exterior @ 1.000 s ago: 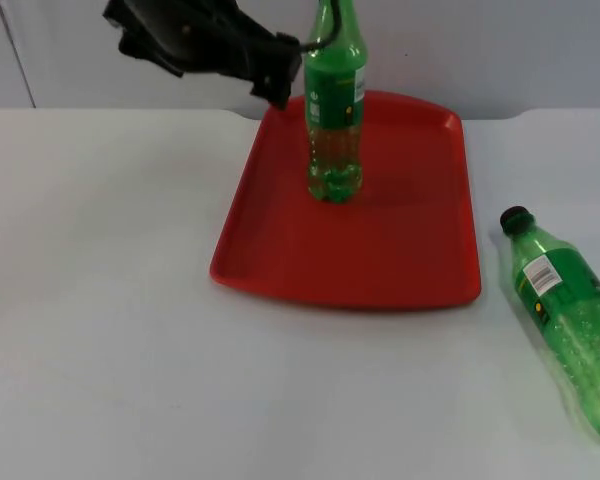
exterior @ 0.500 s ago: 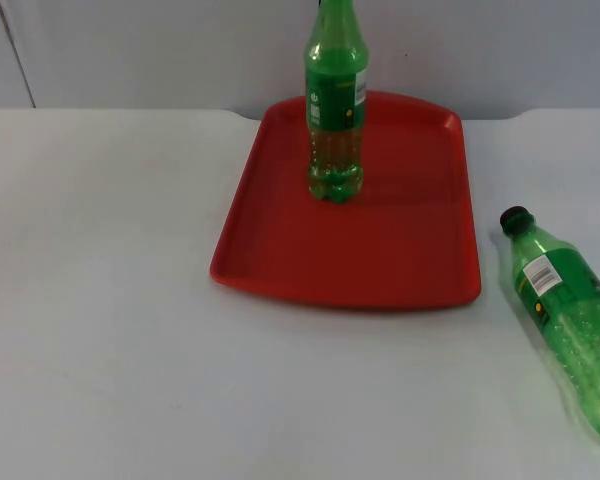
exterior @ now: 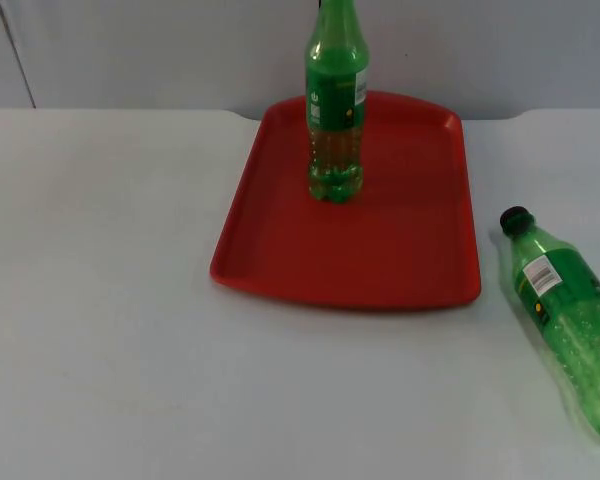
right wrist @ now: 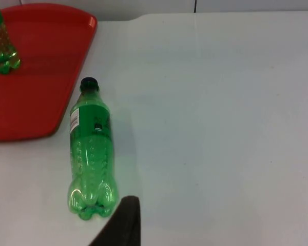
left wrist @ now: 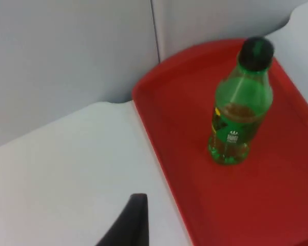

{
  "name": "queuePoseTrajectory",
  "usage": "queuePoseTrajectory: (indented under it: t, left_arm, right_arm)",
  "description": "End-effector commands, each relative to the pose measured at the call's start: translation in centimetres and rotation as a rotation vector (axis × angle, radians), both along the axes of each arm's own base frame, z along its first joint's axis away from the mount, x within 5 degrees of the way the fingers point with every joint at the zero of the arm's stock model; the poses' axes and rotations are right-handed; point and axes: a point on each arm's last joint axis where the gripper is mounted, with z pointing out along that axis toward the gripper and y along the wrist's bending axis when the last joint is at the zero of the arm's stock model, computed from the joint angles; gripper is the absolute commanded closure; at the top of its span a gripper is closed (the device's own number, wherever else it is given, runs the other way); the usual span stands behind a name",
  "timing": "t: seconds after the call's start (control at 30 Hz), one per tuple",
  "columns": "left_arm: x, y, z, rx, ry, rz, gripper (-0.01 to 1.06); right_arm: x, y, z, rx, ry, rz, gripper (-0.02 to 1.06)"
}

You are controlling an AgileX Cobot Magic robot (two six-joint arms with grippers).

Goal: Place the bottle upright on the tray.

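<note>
My left end effector (left wrist: 136, 215) hangs beside the red tray (exterior: 280, 240), holding nothing; whether its fingers are parted I cannot tell. The upright bottle (exterior: 335, 105) stands on the tray's far half. My right end effector (right wrist: 126, 220) hovers just behind the base of the lying bottle (right wrist: 90, 154), whose long axis points cap-first toward the tray on the counter (exterior: 100, 300); its opening I cannot tell either. My right arm is nearer it. A second ago my left arm was at the upright bottle; it has pulled away.
</note>
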Motion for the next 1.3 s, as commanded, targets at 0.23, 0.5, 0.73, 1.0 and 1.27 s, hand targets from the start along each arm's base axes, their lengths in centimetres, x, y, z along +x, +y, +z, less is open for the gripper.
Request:
queuePoseTrajectory:
  t: [0.23,0.5,0.73,1.0,1.27]
  left_arm:
    - [-5.7,2.6,0.3,-0.057,-0.146,0.005,0.0]
    - [-9.8,4.3,0.1,-0.063,-0.17,0.005,0.0]
    - [-12.8,5.6,-0.3,-0.072,-0.191,0.005,0.0]
    - [-16.0,6.9,-1.9,-0.073,-0.193,0.005,0.0]
    - [-20.1,8.6,-3.6,-0.103,-0.231,0.014,0.0]
  right_arm:
    - [0.0,0.0,0.0,-0.001,-0.01,-0.002,-0.01]
    - [0.0,0.0,0.0,-0.001,-0.01,-0.002,-0.01]
    - [0.0,0.0,0.0,-0.001,-0.01,-0.002,-0.01]
    - [0.0,0.0,0.0,-0.001,-0.01,-0.002,-0.01]
    - [0.0,0.0,0.0,-0.001,-0.01,-0.002,-0.01]
